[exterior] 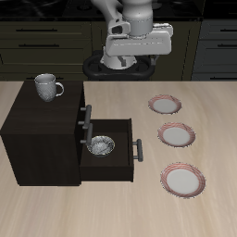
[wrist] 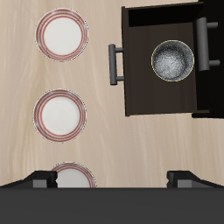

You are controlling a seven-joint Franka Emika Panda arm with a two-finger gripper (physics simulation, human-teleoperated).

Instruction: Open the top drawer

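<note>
The dark wooden cabinet (exterior: 42, 130) stands on the table. Its top drawer (exterior: 81, 109) is closed, and its grey-black bar handle (exterior: 86, 114) sticks out from the front. A lower drawer (exterior: 109, 157) is pulled out, with a metal bowl (exterior: 101, 145) inside. My gripper (exterior: 137, 51) hangs high above the table, behind the cabinet front and well away from it. It is open and empty. In the wrist view the open drawer (wrist: 140, 87), the bowl (wrist: 172, 61) and a bar handle (wrist: 201, 44) at the cabinet front show beyond my spread fingertips (wrist: 39, 179).
A metal mug (exterior: 46, 87) stands on the cabinet top. Three pink-rimmed plates (exterior: 168, 105), (exterior: 176, 135), (exterior: 182, 179) lie in a row beside the open drawer; they also show in the wrist view (wrist: 60, 114). The open drawer's handle (exterior: 139, 151) sticks out toward the plates.
</note>
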